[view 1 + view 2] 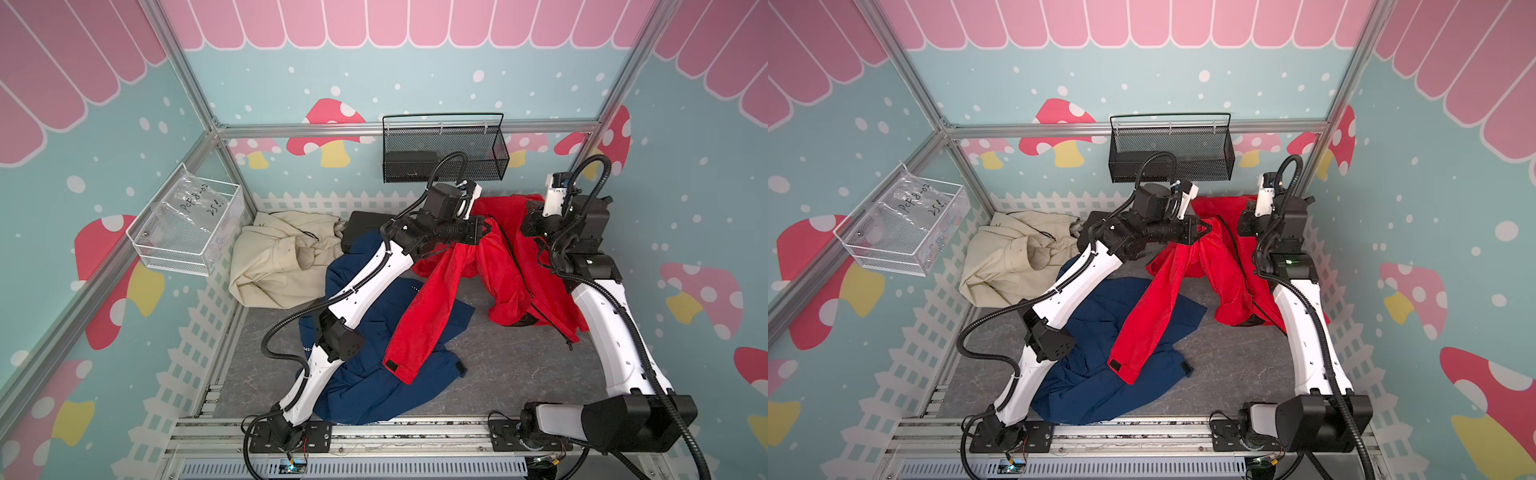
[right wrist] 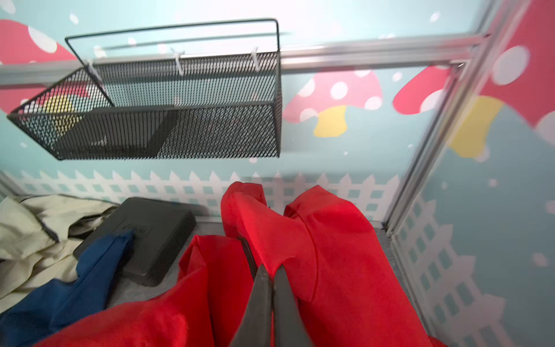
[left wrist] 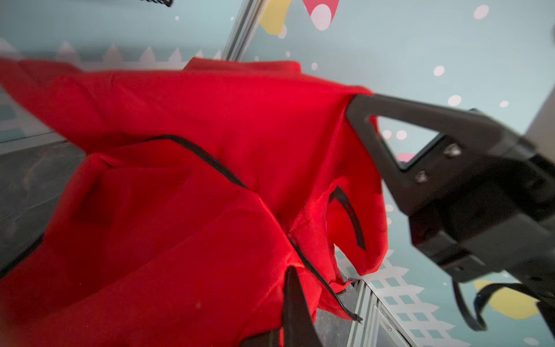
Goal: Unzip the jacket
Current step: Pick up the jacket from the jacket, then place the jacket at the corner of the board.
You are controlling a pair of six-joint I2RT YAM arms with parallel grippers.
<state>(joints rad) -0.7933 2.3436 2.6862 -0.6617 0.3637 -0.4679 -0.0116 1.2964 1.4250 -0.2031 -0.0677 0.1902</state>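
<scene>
Two grippers, both clamped tight on the red nylon jacket (image 1: 505,270), which hangs lifted at the back of the grey table (image 1: 498,374). Left gripper (image 1: 1207,228) pinches a raised fold; right gripper (image 2: 272,267) bites cloth farther from the black zipper (image 2: 247,252). That zipper looks to run from the left fingertips down toward the front edge, so the left arm's nearer. The slider itself, can't make it out.
</scene>
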